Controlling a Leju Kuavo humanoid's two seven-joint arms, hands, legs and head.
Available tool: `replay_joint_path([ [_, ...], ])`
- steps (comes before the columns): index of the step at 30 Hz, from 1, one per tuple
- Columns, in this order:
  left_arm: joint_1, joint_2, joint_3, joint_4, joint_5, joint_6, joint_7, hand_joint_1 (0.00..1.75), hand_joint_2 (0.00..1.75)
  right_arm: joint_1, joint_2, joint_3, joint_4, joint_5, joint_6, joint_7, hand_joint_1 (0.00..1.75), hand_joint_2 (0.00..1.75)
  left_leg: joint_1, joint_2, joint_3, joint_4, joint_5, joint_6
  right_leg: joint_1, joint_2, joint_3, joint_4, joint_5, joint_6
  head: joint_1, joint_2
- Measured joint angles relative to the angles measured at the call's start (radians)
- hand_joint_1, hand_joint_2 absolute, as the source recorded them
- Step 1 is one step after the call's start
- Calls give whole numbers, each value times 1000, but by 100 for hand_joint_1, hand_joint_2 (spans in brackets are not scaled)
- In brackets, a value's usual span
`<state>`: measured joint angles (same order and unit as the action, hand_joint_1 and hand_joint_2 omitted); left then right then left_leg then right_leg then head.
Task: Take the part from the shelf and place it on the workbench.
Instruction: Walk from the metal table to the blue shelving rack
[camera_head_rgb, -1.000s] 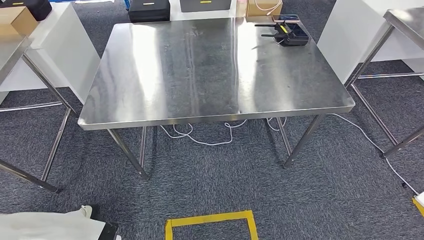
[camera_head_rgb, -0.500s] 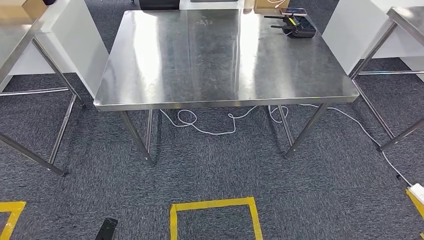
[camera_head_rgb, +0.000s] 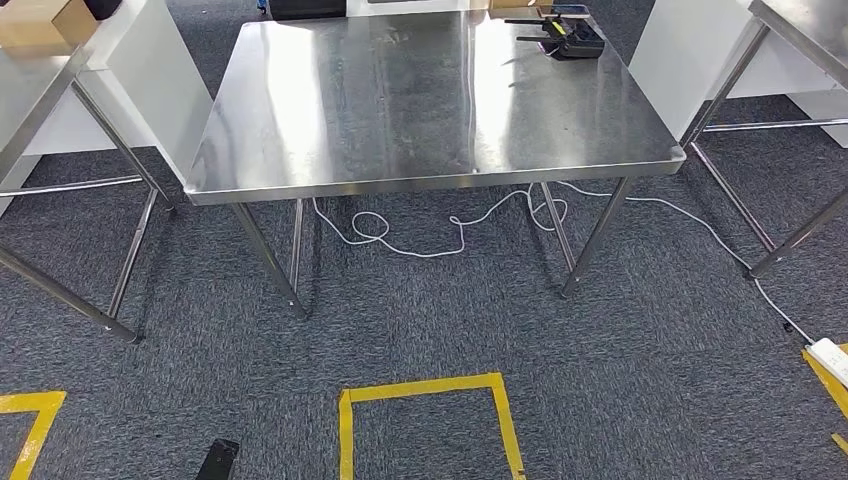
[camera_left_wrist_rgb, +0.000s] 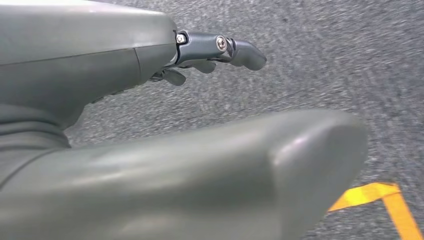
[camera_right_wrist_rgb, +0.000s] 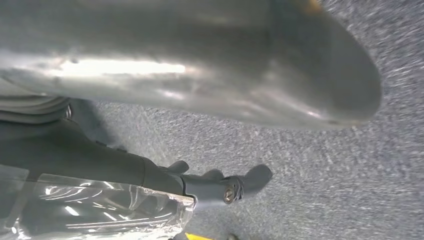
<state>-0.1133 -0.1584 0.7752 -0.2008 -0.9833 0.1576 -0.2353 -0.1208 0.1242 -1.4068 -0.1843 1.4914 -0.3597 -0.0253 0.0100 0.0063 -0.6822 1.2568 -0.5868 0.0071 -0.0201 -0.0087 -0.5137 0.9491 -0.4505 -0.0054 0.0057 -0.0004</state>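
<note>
A steel bench (camera_head_rgb: 400, 100) stands ahead on grey carpet (camera_head_rgb: 420, 330). Near its far right corner lies a black router (camera_head_rgb: 568, 40). A white cable (camera_head_rgb: 420, 235) lies on the carpet under the bench, and a yellow tape square (camera_head_rgb: 425, 420) is marked in front of it. The left hand (camera_left_wrist_rgb: 200, 55) holds nothing, its fingers slightly curled and apart. The right hand (camera_right_wrist_rgb: 200, 185) holds nothing, above the carpet.
</note>
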Motion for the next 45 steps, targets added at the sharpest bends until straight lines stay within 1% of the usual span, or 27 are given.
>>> replay_joint_path([
  [1, 0, 0, 0, 0, 0, 0, 0, 0, 0, 0, 0, 0, 0, 0, 0, 1, 0, 0, 1, 0, 17, 6, 11, 0, 1, 0, -17, 6, 8, 2, 0, 0],
  [2, 0, 0, 0, 0, 0, 1, 0, 0, 0, 1, 0, 0, 0, 0, 0, 1, 0, 0, 1, 0, 52, -26, 36, 2, 1, 1, -33, 13, 15, 5, -1, 0],
  [4, -2, 0, 0, 0, 0, 1, 0, 0, 0, 1, 1, 1, 0, 0, 0, 1, 0, 0, 0, -3, 158, -165, 69, 13, 3, 2, -56, 26, 26, 12, -1, 0],
  [6, -5, 1, 0, 0, 0, 1, 0, 0, 0, 0, 2, 1, 0, -1, 0, 2, 0, 0, -5, -6, 224, -271, 64, 25, 4, 1, -69, 30, 41, 24, -1, 0],
  [9, -5, 1, 0, 0, 0, 1, 0, 0, 0, 1, 4, 3, 0, -1, 0, 2, 0, 0, -12, -4, 215, -299, 77, 42, 3, 0, -79, 27, 61, 44, -2, 0],
  [10, -6, 1, 0, 0, -1, 2, 0, 0, 0, 1, 5, 3, 0, -1, 0, 2, 0, 0, -11, -1, 204, -304, 90, 51, 4, 0, -88, 39, 47, 44, -3, 0],
  [12, -8, 0, 0, 0, -1, 2, 0, 0, 0, 2, 4, 5, 0, -1, 0, 3, 0, 0, -7, 3, 178, -312, 118, 62, 5, 3, -119, 119, -31, 31, 2, 0],
  [14, -8, -1, 1, 0, -1, 3, 1, 0, 0, 2, 2, 7, 0, 0, -1, 3, 0, 87, -8, 4, 147, -311, 142, 64, 4, 4, -153, 249, -116, 25, 8, 0],
  [15, -8, -1, 1, 0, -1, 3, 1, 0, 0, 2, 1, 8, 0, 1, -2, 3, 0, 131, -8, 5, 131, -310, 155, 63, 4, 4, -157, 302, -131, 32, 9, 0],
  [16, -8, -1, 1, 0, -1, 4, 1, 0, 0, 2, 0, 9, 0, 3, -4, 4, 0, 175, -8, 6, 116, -309, 168, 61, 4, 4, -146, 326, -124, 44, 10, 0],
  [18, -8, -2, 1, 0, -1, 4, 3, 0, 0, 1, -2, 12, 0, 12, -11, 14, 0, 175, -8, 8, 89, -306, 193, 54, 1, 4, -72, 268, -78, 68, 11, 0],
  [20, -8, -2, 1, 0, -2, 4, 4, 0, 0, -1, -4, 18, 0, 22, -20, 39, 0, 87, -11, 8, 68, -299, 212, 43, 1, 5, 49, 104, -70, 69, 11, 0],
  [22, -9, -2, 1, 0, -5, 5, 4, 0, 0, -3, -4, 24, 0, 27, -29, 67, 0, 0, -17, 8, 56, -293, 227, 34, 6, 7, 116, -12, -96, 54, 10, 0],
  [23, -9, -2, 0, 0, -7, 5, 3, 0, 0, -2, -5, 25, 0, 28, -31, 77, 0, 0, -17, 9, 52, -292, 235, 30, 8, 8, 119, -31, -103, 46, 8, 0],
  [25, -7, -1, 0, 0, -10, 8, 1, 0, 0, 1, -6, 26, 0, 28, -29, 86, 0, 0, -11, 6, 42, -278, 224, 20, -2, 6, 107, -26, -95, 27, 7, 0],
  [26, -6, -1, 0, 0, -10, 9, 1, 0, 0, 2, -6, 26, 0, 27, -25, 86, 0, 0, -7, 5, 32, -252, 194, 14, -6, 4, 101, -25, -88, 15, 6, 0],
  [28, -4, -2, 0, 0, -11, 10, 2, 0, 0, 2, -7, 27, 0, 21, -15, 82, 0, 0, -2, 2, -5, -137, 96, 4, -4, 1, 84, -25, -71, -3, 4, 0],
  [29, -4, -2, 0, 0, -11, 10, 3, 0, 0, 2, -8, 27, 0, 15, -10, 81, 0, 0, 0, 2, -25, -65, 54, 0, -2, 0, 74, -24, -64, -6, 3, 0],
  [30, -3, -2, 0, 0, -11, 10, 4, 0, 0, 4, -8, 26, 0, 7, -4, 80, 0, 0, 2, 1, -37, -8, 32, -2, 0, -1, 64, -22, -57, -6, 3, 0],
  [31, -3, -1, 0, 0, -11, 11, 5, 0, 0, 5, -9, 26, 0, 1, 2, 79, 0, 0, 3, 1, -32, 16, 30, -2, 1, -1, 57, -20, -52, -5, 3, 0],
  [32, -2, -1, 0, 0, -12, 11, 6, 0, 0, 6, -9, 26, 0, -3, 6, 79, 0, 0, 3, 1, -7, -2, 45, -1, 2, 1, 51, -16, -48, -3, 3, 0],
  [35, -2, 0, 0, 0, -13, 11, 8, 0, 0, 4, -7, 25, 1, -6, 11, 79, 0, 0, 4, -36, 135, -207, 103, 16, 3, 16, 33, 0, -41, 5, 3, 0],
  [36, 0, 1, 0, 0, -14, 12, 8, 0, 0, 3, -5, 25, 1, -6, 11, 79, 0, 0, 3, -51, 164, -255, 108, 22, 2, 21, 26, 3, -38, 10, 3, 0],
  [38, 3, 2, 0, 0, -18, 13, 11, 0, 0, 0, -3, 25, 1, -8, 12, 79, 0, 0, -2, -55, 176, -282, 107, 28, 0, 34, 15, 3, -28, 25, 0, 0],
  [41, -1, 0, -1, 0, -21, 13, 14, 0, 0, 1, -4, 25, 1, -11, 12, 79, 0, 0, 1, -25, 174, -307, 121, 42, 4, 35, -13, 34, -40, 37, 0, 0],
  [44, -2, -1, -1, 0, -23, 13, 19, 0, 0, 1, -8, 25, 1, -11, 13, 81, 0, 0, 2, 7, 164, -314, 131, 51, 2, 23, -106, 216, -124, 32, 6, 0],
  [45, -2, -1, -1, 0, -23, 13, 20, 0, 0, 3, -9, 25, 1, -11, 14, 81, 0, 0, 1, 17, 161, -313, 133, 51, 0, 22, -134, 277, -145, 36, 7, 0],
])
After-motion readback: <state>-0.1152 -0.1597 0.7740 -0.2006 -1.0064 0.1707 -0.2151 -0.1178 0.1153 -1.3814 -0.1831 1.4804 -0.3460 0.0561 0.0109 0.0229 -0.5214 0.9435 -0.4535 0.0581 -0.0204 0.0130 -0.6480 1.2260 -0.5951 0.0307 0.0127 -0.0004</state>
